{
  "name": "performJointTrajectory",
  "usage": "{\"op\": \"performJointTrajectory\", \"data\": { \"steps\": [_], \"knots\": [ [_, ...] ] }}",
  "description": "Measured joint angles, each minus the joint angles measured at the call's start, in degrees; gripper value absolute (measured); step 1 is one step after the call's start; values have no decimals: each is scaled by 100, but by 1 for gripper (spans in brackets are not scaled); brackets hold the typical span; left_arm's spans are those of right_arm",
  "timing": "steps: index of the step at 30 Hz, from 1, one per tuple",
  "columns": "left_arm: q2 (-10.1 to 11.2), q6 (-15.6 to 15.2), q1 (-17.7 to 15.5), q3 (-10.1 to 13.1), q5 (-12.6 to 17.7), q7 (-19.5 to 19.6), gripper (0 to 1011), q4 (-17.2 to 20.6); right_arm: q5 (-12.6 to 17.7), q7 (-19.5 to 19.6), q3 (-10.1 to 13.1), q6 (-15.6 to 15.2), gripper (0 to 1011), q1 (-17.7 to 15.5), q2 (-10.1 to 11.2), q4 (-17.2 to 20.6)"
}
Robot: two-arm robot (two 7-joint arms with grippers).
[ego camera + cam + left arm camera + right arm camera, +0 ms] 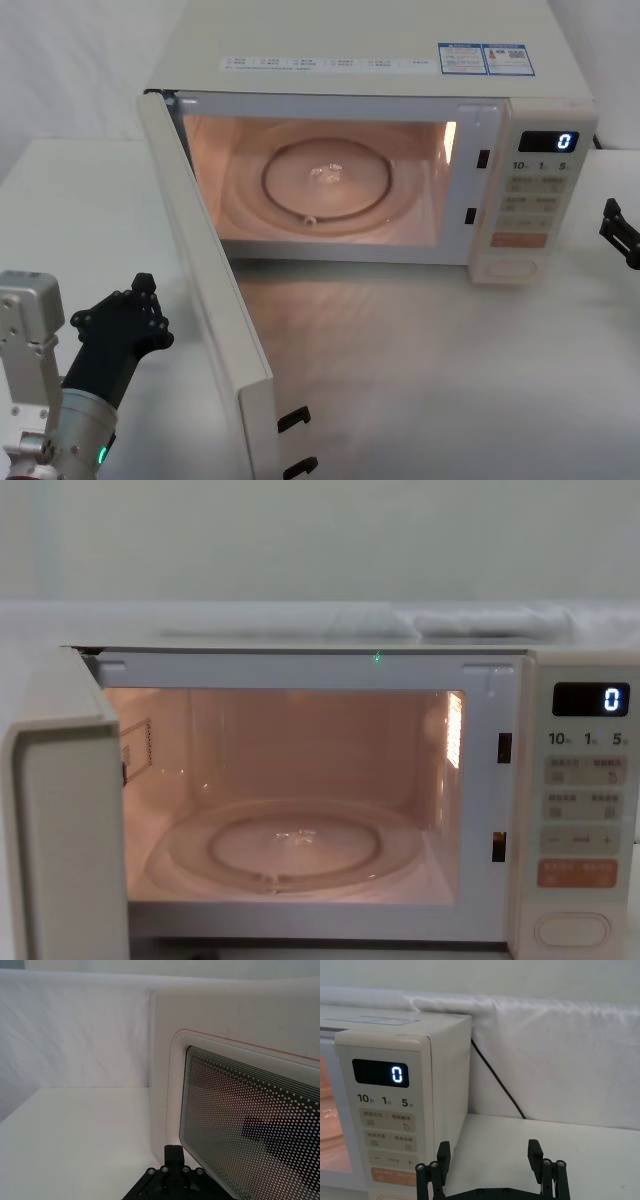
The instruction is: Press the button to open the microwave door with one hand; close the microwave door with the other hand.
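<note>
The microwave door (205,290) stands swung wide open toward me on the left, its cream top and free end edge showing; in the chest view the door (60,830) fills the lower left. The lit cavity holds a glass turntable (325,180). The button (513,267) sits at the bottom of the control panel, also low right in the chest view as the button (572,929). My left gripper (143,288), black on a silver wrist with a green ring, is shut and sits just left of the door's outer face. In the left wrist view that gripper (173,1152) is close beside the door's dotted window (245,1120). My right gripper (618,235) hangs open to the right of the panel, off the button; the right wrist view shows this gripper (490,1154) with nothing between its fingers.
The microwave's display (395,1074) reads 0. An orange key (577,873) lies just above the button. A black power cord (497,1080) runs down the white backdrop behind the microwave's right side. White tabletop (420,370) spreads in front of the cavity.
</note>
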State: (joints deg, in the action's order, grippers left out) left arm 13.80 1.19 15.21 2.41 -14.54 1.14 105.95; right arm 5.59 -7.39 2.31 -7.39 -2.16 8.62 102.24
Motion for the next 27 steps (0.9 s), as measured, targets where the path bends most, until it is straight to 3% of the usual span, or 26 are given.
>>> {"op": "performJointTrajectory", "data": {
  "steps": [10, 15, 21, 27],
  "knots": [
    [0, 0, 0, 0, 0, 0, 0, 0, 0, 0, 0, 0, 1002, 0, 0, 0],
    [40, 61, 73, -67, -6, 238, 0, 42, 0, 0, 0, 0, 1002, 0, 0, 0],
    [105, 211, 267, -252, -124, 557, 0, 138, 0, 0, 0, 0, 1002, 0, 0, 0],
    [145, 358, 662, -619, -428, 892, 0, 341, 0, 0, 0, 0, 1002, 0, 0, 0]
  ]
}}
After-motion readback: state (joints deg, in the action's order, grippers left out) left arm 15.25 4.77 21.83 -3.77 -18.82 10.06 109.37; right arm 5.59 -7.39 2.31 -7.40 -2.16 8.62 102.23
